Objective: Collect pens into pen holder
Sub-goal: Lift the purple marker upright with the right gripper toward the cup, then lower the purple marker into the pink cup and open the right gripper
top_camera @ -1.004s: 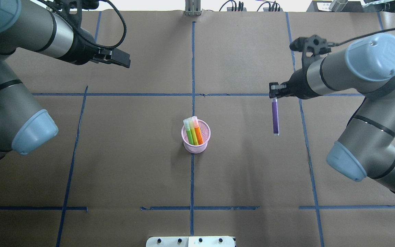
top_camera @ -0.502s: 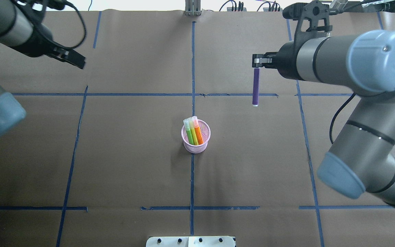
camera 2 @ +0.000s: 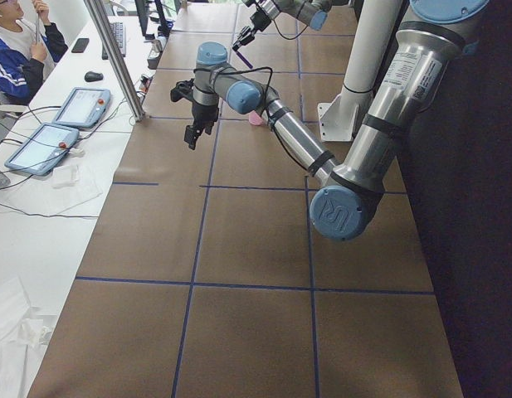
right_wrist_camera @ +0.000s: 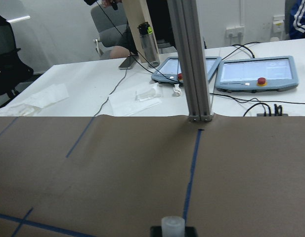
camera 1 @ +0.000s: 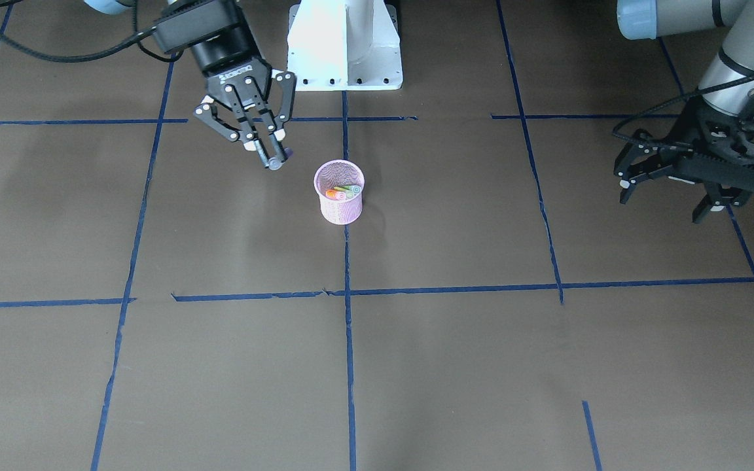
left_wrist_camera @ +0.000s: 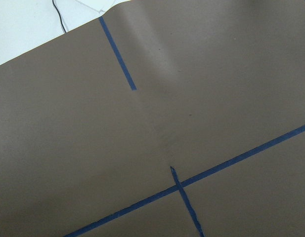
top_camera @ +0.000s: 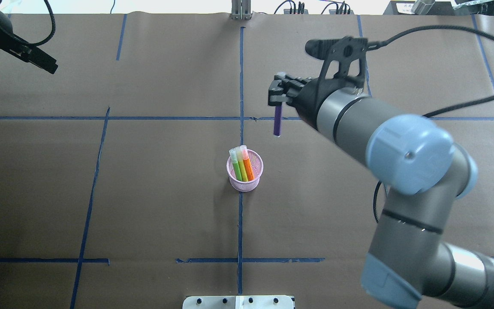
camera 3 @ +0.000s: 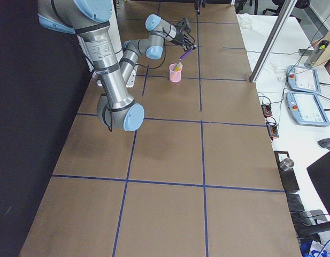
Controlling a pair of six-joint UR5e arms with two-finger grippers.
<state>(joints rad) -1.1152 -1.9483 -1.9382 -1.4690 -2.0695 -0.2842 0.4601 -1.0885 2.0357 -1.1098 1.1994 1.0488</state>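
- Pink round wire-mesh pen holder (top_camera: pixel 245 183) stands on the brown paper-covered table (top_camera: pixel 144 193) overhead, with the green pen (top_camera: pixel 237 169) and orange pen (top_camera: pixel 249 169) leaning across its mouth. The right gripper (top_camera: pixel 278 102), fingers pinched on the slim purple pen (top_camera: pixel 277 124), hangs beyond it, not above it.
- Front-facing: the left gripper (camera 1: pixel 665 199) hangs well apart, fingers spread wide. If the purple pen is lowered off-centre, its tip may hit the rim or the leaning pens and topple the light pen holder.
- Right wrist view: the hold seems to be at the pale cap (right_wrist_camera: pixel 172 224), so the pen may swing or slip.
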